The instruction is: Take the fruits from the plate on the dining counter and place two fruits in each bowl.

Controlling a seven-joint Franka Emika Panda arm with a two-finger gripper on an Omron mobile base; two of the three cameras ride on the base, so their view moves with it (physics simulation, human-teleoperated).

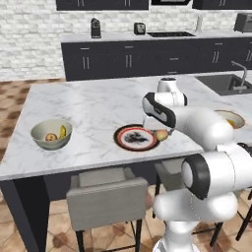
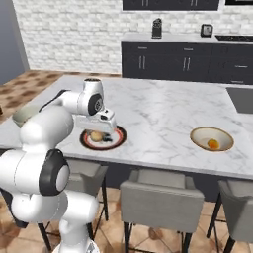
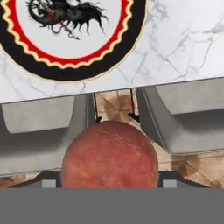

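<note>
Jaws: gripper [image 3: 109, 186] pinching the peach [image 3: 109, 155]
Peach: between the jaws
Plate [image 3: 131, 41]: beyond the jaws, on the dining counter [image 3: 183, 48]

Fruits: four, namely one peach [image 3: 109, 153], one orange [image 2: 213, 144], one banana [image 1: 63, 131], one apple [image 1: 50, 137]. Bowls: two, grey-green [image 1: 51, 133] and tan [image 2: 211, 139]. Plates: one [image 1: 135, 137]. Stools: three.

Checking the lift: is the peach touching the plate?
Apart. In the hand view the peach sits in the hand, with stools and floor showing between it and the plate.
</note>
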